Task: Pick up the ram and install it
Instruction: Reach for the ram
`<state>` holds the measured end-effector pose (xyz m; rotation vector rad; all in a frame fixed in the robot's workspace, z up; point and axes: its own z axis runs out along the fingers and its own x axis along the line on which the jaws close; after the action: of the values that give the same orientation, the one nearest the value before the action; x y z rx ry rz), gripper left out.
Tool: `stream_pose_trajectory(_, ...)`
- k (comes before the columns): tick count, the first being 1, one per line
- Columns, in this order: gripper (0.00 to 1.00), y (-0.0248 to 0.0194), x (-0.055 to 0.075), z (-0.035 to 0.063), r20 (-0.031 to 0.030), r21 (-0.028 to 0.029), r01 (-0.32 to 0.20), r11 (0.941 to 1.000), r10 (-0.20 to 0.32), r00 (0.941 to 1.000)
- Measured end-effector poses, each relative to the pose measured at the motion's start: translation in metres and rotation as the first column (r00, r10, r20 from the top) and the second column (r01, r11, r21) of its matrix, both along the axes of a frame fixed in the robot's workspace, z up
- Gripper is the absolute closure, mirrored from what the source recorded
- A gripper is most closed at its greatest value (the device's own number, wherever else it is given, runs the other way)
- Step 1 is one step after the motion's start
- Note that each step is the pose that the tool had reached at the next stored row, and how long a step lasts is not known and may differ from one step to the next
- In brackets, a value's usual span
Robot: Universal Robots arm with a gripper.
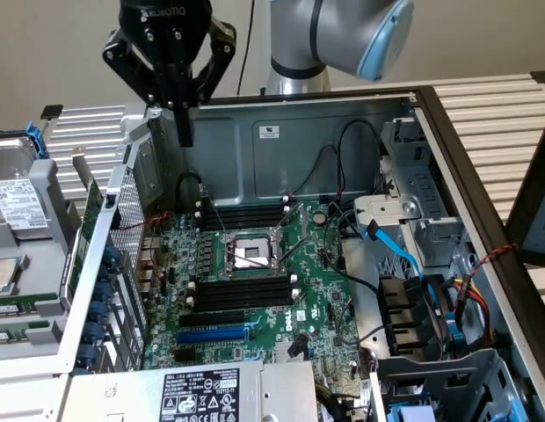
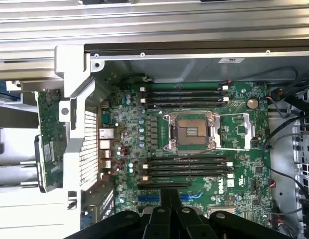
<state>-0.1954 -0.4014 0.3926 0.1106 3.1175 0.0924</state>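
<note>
Gripper, exterior view: fingers pressed together, nothing held, hanging above the chassis rear corner on that view's left. ram sits outside the case, alongside the perforated rear wall; not picked yet.

Risk: the stick is close against that wall, so a finger coming down could clip sheet metal or shove the stick away.

Black cables droop near the far memory slots. The near memory slots look less cluttered.

Wrist view: Gripper tips closed, over the board edge by the blue expansion slot. ram lies beyond the rear wall, well apart from the tips. Slots look empty. CPU socket sits exposed between the banks, so a skewed insert could strike it or miss the slot.
</note>
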Motion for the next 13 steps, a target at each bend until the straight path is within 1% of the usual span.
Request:
stream_pose_trajectory(5, 0.89, -0.0005, -0.023, 0.0, 0.0, 0.0018, 0.0, 1.0, 0.0, 1.0)
stream_pose_trajectory(10, 0.89, -0.0005, -0.034, -0.0009, 0.0, 0.0019, 0.011, 0.9999, -0.011, 0.9999)
stream_pose_trajectory(13, 0.89, -0.0012, -0.047, -0.0012, 0.0, 0.002, 0.011, 0.9999, -0.011, 0.9999)
